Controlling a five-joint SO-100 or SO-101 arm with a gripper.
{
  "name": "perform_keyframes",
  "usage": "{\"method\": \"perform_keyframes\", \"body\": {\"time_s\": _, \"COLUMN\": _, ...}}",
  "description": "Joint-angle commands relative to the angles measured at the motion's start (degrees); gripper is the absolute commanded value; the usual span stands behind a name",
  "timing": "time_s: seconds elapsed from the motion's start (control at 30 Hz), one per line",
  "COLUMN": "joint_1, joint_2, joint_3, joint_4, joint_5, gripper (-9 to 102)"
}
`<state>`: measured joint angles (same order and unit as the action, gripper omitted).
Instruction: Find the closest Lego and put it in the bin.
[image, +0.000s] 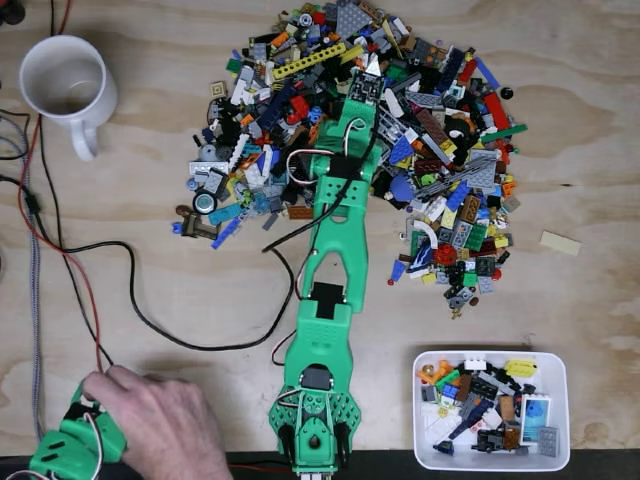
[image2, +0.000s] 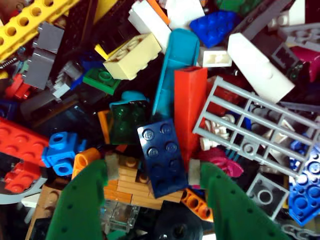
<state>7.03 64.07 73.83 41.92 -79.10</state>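
My claw (image2: 152, 172) is partly open — holding nothing. A dark blue 2x4 brick (image2: 161, 156) lies between its fingers. The bin (image: 491, 463) sits well behind.

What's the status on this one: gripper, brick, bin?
Gripper open, down in the Lego pile, fingers either side of a dark blue brick. Not yet gripped. Bin already holds pieces. Neighbouring bricks crowd the fingers.

The arm (image: 335, 270) consists of bright green printed links with black servo blocks at the joints, black, red and white cables routed along them, a perforated base bracket, and a gripper (image2: 152, 175) of two green fingers (image2: 82, 205) with small holes.
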Motion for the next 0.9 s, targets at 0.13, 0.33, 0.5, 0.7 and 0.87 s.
{"method": "perform_keyframes", "body": {"time_s": 0.13, "joint_1": 1.1, "joint_2": -0.2, "joint_3": -5.4, "joint_4": -1.7, "joint_5": -2.3, "gripper": 16}}
{"method": "perform_keyframes", "body": {"time_s": 0.33, "joint_1": 0.6, "joint_2": 0.3, "joint_3": -1.5, "joint_4": -1.8, "joint_5": -2.3, "gripper": 6}}
{"method": "perform_keyframes", "body": {"time_s": 0.5, "joint_1": 0.0, "joint_2": 3.4, "joint_3": -1.0, "joint_4": -1.4, "joint_5": -1.3, "gripper": 1}}
{"method": "perform_keyframes", "body": {"time_s": 0.7, "joint_1": 2.0, "joint_2": 18.9, "joint_3": -5.3, "joint_4": 5.7, "joint_5": -2.2, "gripper": 1}}
{"method": "perform_keyframes", "body": {"time_s": 0.87, "joint_1": 11.0, "joint_2": 40.4, "joint_3": 10.0, "joint_4": 12.6, "joint_5": -2.5, "gripper": 1}}
